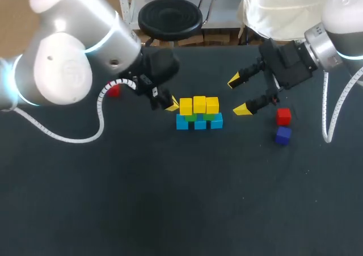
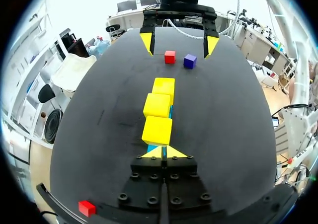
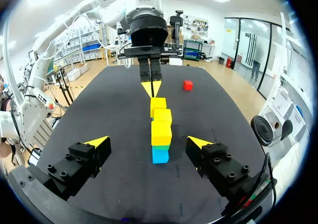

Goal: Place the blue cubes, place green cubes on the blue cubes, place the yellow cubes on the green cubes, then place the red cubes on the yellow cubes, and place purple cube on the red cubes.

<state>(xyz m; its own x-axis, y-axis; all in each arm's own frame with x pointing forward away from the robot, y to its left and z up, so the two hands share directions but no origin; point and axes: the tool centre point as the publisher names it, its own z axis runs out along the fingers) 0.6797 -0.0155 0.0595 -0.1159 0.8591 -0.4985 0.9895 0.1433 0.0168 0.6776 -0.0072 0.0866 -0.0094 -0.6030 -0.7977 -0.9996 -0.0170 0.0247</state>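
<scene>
At table centre: yellow cubes [image 1: 199,104] on green cubes [image 1: 191,118] on blue cubes [image 1: 199,124], three layers built.
Left to place: red cube [image 1: 283,116] just beside purple cube [image 1: 282,135]; other red cube [image 1: 114,89] well apart, left side.
Left gripper [image 1: 172,104]: fingers together, empty, at the row's end.
Right gripper [image 1: 238,95]: fingers apart, empty.

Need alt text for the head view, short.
Three yellow cubes top green cubes on blue cubes at the middle of the table. The left gripper, shut, is at the stack's left end; the right gripper, open, is off its right end, near a red cube and purple cube.
</scene>
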